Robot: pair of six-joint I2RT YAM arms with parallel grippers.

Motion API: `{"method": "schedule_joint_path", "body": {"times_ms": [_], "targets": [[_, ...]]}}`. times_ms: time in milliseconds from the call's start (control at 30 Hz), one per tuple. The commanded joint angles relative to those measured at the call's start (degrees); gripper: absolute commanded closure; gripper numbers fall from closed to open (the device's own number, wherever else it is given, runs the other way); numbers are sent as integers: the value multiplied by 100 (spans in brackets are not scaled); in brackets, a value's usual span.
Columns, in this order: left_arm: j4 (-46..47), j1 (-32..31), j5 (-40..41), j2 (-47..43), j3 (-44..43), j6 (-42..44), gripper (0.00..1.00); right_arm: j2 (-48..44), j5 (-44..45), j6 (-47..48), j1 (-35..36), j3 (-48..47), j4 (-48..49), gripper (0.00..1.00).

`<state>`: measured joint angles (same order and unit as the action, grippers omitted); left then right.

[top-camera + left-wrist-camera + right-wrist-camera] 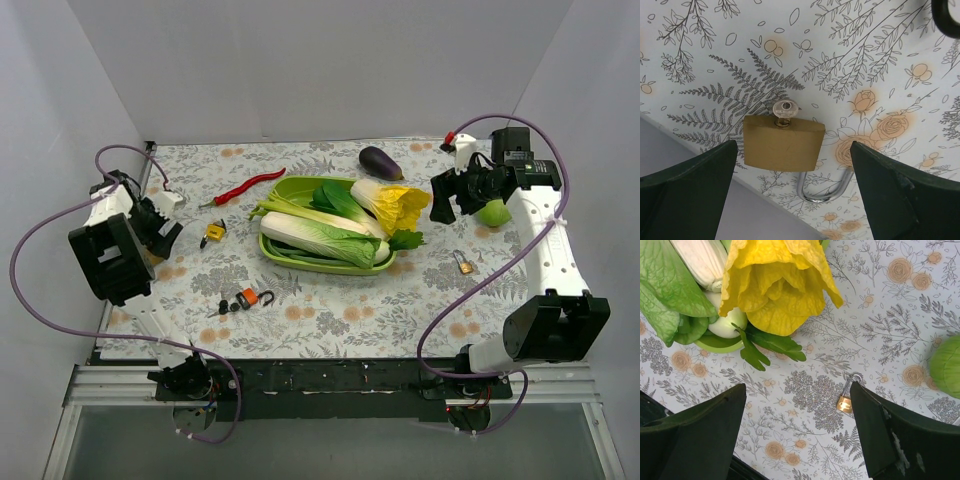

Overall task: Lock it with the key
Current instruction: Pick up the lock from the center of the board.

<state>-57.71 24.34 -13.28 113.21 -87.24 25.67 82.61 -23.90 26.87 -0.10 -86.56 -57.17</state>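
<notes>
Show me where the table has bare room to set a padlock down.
Bare table runs along the near edge, between the orange padlock and the small brass padlock, in front of the green tray. Another strip lies behind the tray, between red chili and eggplant. Crowded left of the tray: yellow padlock and left gripper.

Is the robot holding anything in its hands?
No, nothing. Both are open: the left hand hangs over a brass padlock with its key in, the right hand near a small padlock.
</notes>
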Motion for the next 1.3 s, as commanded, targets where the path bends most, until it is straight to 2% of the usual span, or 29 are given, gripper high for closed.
{"method": "schedule_joint_path", "body": {"times_ms": [0, 400, 567, 700, 733, 800, 833, 933, 1067, 1267], "targets": [[392, 115, -87, -133, 145, 693, 2, 80, 70, 64, 150, -317, -163, 8], [507, 238, 10, 386, 102, 931, 2, 133, 193, 99, 168, -291, -163, 7], [349, 273, -113, 404, 234, 957, 8, 159, 193, 99, 177, -308, -146, 7], [208, 282, -219, 343, 409, 957, 20, 220, 202, 125, 177, -387, -181, 7], [199, 291, -271, 325, 462, 957, 28, 255, 202, 125, 177, -440, -181, 7], [173, 282, -316, 246, 559, 957, 36, 273, 158, 125, 177, -484, -181, 7], [164, 282, -403, 211, 577, 923, 45, 273, 140, 125, 177, -519, -172, 7], [15, 265, -535, 123, 533, 870, 61, 265, -61, 151, 177, -554, -128, 7], [-546, 247, -763, 88, 252, 773, 77, 186, -605, 292, 247, -581, -93, 7], [-882, 63, -966, -220, 5, 597, 86, 54, -783, 468, 615, -581, 30, 6]]}}
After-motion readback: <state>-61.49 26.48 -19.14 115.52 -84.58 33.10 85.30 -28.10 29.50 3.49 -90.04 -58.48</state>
